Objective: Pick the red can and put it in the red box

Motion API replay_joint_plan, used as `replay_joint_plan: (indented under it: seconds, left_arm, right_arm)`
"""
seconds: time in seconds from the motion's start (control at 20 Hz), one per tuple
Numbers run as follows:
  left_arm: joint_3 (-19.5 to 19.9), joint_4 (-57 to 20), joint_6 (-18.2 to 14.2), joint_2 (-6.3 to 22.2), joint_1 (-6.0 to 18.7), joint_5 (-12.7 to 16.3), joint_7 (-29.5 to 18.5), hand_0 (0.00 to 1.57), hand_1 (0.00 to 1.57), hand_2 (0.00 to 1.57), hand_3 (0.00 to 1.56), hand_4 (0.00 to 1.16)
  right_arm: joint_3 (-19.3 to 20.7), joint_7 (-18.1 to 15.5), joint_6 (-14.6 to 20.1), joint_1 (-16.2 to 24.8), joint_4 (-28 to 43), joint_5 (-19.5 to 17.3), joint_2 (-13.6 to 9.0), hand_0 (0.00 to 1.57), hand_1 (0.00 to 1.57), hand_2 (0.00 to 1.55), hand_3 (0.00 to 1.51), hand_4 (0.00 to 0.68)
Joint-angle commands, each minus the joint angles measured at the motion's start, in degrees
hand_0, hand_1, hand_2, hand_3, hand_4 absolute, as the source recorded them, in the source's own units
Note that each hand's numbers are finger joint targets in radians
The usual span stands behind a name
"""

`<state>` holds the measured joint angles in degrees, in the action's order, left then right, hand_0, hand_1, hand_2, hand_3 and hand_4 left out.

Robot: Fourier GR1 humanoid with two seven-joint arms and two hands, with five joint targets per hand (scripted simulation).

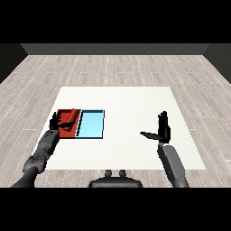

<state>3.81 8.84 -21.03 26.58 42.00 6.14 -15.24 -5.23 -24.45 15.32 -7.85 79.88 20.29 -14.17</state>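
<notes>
Two trays, red tray (67, 131) and light blue tray (91, 125); left robot hand (57, 121) unclear, right robot hand (161, 128) spread open.

Light blue tray on white table

The shallow light blue tray (91, 125) lies on the flat white table (131, 103), above grey wood-plank floor (117, 67).

Red can (68, 124) lies tipped inside the red tray (67, 132) — left of the light blue tray (91, 125).
</notes>
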Motion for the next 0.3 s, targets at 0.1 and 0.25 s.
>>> replay_joint_plan:
  seconds: [0.1, 0.25]
  left_arm:
    - [4.96, 9.54, 9.59, 0.09, -0.31, 5.76, -11.59, 0.22, 0.22, 0.00, 0.00, 0.00]
    - [4.15, 16.33, 13.18, -3.67, -5.06, 6.82, -16.90, 0.00, 0.00, 0.00, 0.00, 0.00]
  right_arm:
    - [-1.27, 0.50, -3.05, 2.10, 3.64, 0.44, -0.82, 0.00, 0.00, 0.00, 0.00, 0.000]
    - [-1.48, 1.75, -3.33, 2.69, 7.09, 0.57, -1.63, 0.00, 0.00, 0.00, 0.00, 0.000]
